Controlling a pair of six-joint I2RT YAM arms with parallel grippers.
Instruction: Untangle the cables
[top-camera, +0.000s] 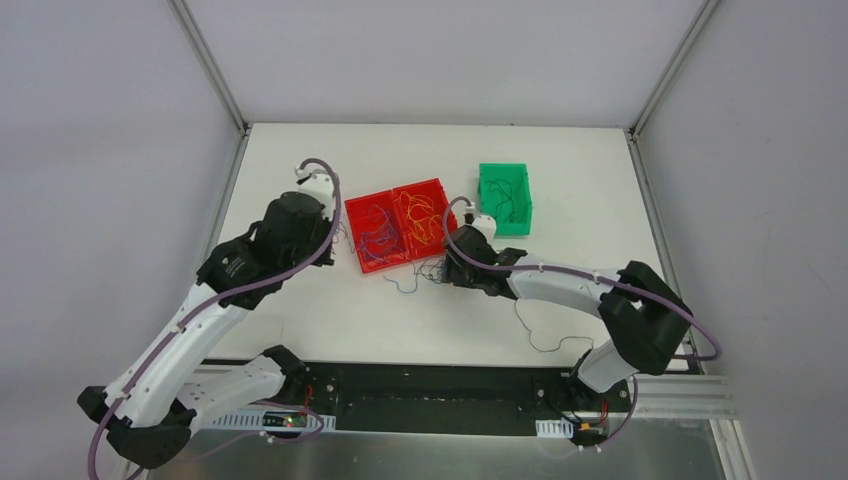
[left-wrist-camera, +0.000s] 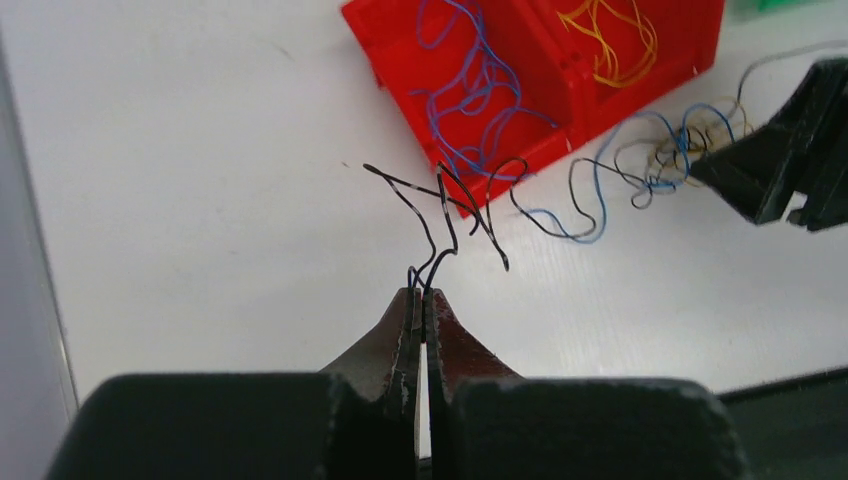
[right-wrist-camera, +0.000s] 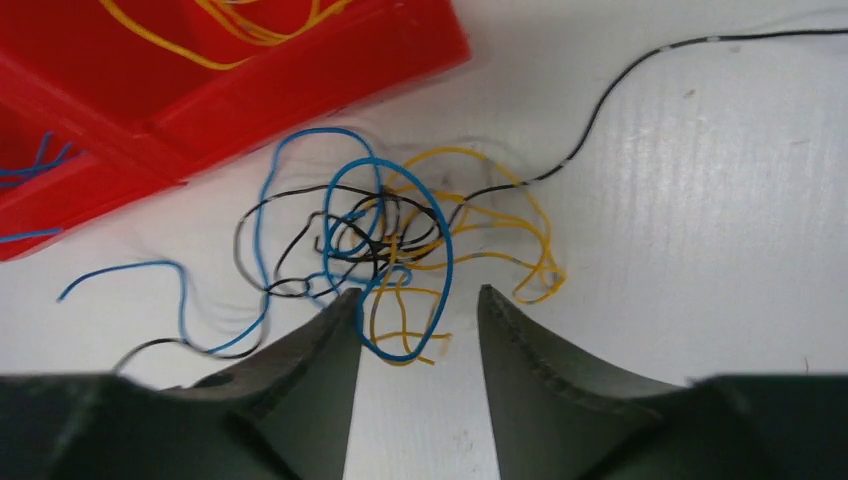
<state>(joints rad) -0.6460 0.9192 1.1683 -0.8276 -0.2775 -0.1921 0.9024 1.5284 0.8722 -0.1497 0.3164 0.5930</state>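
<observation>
A loose tangle of cables (right-wrist-camera: 400, 235) in blue, orange-yellow and black lies on the white table just in front of the red bin (right-wrist-camera: 250, 90). My right gripper (right-wrist-camera: 418, 295) is open, its fingers on either side of the tangle's near loops; in the top view this gripper (top-camera: 445, 272) sits at the tangle (top-camera: 428, 272). My left gripper (left-wrist-camera: 421, 292) is shut on a thin black cable (left-wrist-camera: 440, 200) and holds it above the table, left of the red bin (left-wrist-camera: 520, 80). In the top view the left gripper (top-camera: 336, 232) is at the bin's left side.
The red bin (top-camera: 395, 223) has two compartments, blue cables (top-camera: 375, 235) in the left and orange ones (top-camera: 420, 215) in the right. A green bin (top-camera: 504, 198) with dark cables stands to its right. A loose black cable (top-camera: 545, 335) lies near the right arm.
</observation>
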